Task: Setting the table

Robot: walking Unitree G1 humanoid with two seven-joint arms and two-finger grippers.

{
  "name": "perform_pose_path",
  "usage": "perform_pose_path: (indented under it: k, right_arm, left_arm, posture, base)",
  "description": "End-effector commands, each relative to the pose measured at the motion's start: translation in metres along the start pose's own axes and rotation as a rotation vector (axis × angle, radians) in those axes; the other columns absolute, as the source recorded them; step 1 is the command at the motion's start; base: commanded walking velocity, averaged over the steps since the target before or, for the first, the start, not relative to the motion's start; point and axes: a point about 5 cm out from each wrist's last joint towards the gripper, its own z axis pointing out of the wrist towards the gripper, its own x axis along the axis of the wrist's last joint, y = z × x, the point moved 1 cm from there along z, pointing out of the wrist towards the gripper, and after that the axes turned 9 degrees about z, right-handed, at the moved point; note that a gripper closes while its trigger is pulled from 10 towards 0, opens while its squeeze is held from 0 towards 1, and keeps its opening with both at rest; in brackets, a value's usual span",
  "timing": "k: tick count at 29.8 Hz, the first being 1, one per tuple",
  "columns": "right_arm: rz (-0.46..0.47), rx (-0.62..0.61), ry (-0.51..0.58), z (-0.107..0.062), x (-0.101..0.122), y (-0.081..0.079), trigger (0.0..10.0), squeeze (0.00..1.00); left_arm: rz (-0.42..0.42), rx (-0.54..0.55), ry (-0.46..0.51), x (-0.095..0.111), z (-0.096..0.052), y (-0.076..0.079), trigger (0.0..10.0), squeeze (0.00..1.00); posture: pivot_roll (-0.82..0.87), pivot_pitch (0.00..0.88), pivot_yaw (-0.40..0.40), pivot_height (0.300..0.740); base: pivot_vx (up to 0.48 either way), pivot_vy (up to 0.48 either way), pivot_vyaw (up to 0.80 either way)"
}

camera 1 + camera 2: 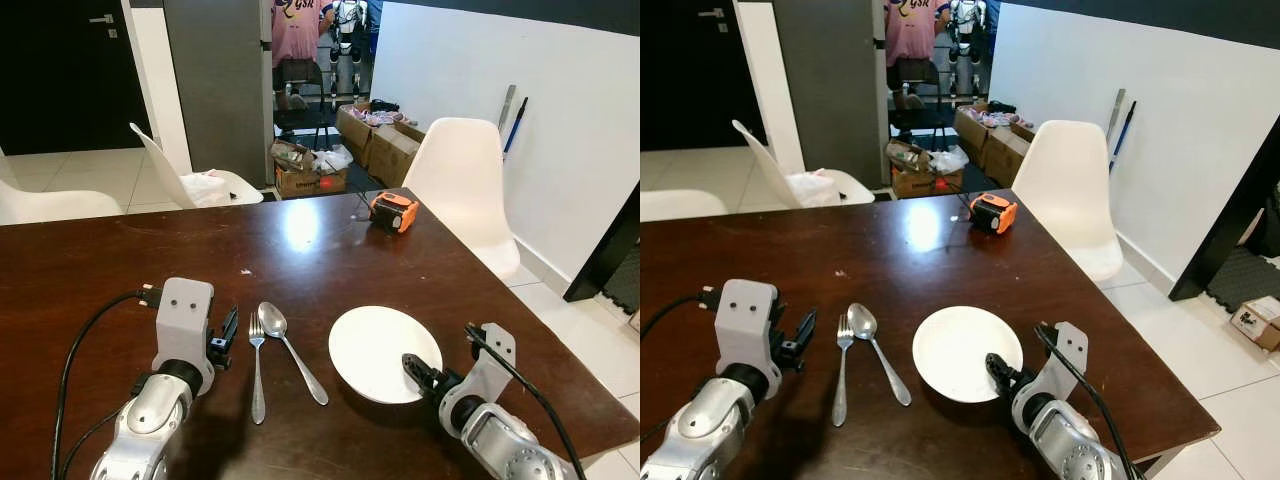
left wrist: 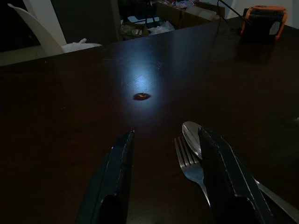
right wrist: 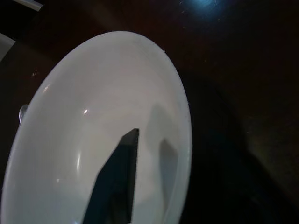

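A white plate (image 1: 372, 340) lies on the dark wooden table (image 1: 150, 250) at the front right. My right gripper (image 1: 415, 368) is at the plate's near right rim, shut on it; the right wrist view shows one black finger (image 3: 117, 182) over the plate's inside (image 3: 84, 107), the other hidden beneath. A fork (image 1: 257, 368) and a spoon (image 1: 288, 350) lie side by side left of the plate. My left gripper (image 1: 226, 338) hovers just left of the fork, open and empty; the left wrist view has the fork (image 2: 189, 164) and spoon bowl (image 2: 190, 133) beside its fingers (image 2: 122, 158).
An orange tape measure (image 1: 393, 211) sits near the table's far right edge. White chairs stand at the right (image 1: 460, 170), far side (image 1: 190, 180) and far left (image 1: 50, 205). Cardboard boxes (image 1: 380, 140) and a person (image 1: 297, 30) are in the room behind.
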Motion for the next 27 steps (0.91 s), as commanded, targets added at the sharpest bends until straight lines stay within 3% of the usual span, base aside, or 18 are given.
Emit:
perform_pose_path:
  k: [1,20,25,26,27]
  right_arm:
    - [0.018,-0.027,-0.012,-0.001,0.0,0.007,0.0,0.0]
    - [0.033,0.064,0.08,-0.005,0.012,-0.007,0.0,0.0]
    - [0.0,0.322,0.29,-0.026,0.036,-0.049,0.0,0.0]
    - [0.015,0.372,0.32,-0.032,0.041,-0.059,1.9,0.0]
    - [0.015,0.372,0.32,-0.032,0.041,-0.059,1.9,0.0]
  left_arm:
    - [0.008,0.0,-0.015,-0.003,-0.003,0.0,10.0,0.0]
    - [0.005,0.002,-0.015,-0.002,-0.003,0.0,10.0,0.0]
    - [0.002,0.002,-0.016,-0.002,-0.003,0.001,10.0,0.0]
    - [0.002,0.003,-0.016,-0.003,-0.003,0.001,10.0,0.0]
    - [0.002,0.003,-0.016,-0.003,-0.003,0.001,10.0,0.0]
  posture:
    - [0.01,0.116,0.078,0.74]
    - [0.0,0.125,0.077,0.74]
    - [0.0,0.129,0.077,0.74]
    - [0.0,0.129,0.078,0.74]
    - [0.0,0.129,0.078,0.74]
  base:
    - [0.0,0.0,0.0]
    - [0.0,0.0,0.0]
    - [0.0,0.0,0.0]
    - [0.0,0.0,0.0]
    - [0.0,0.0,0.0]
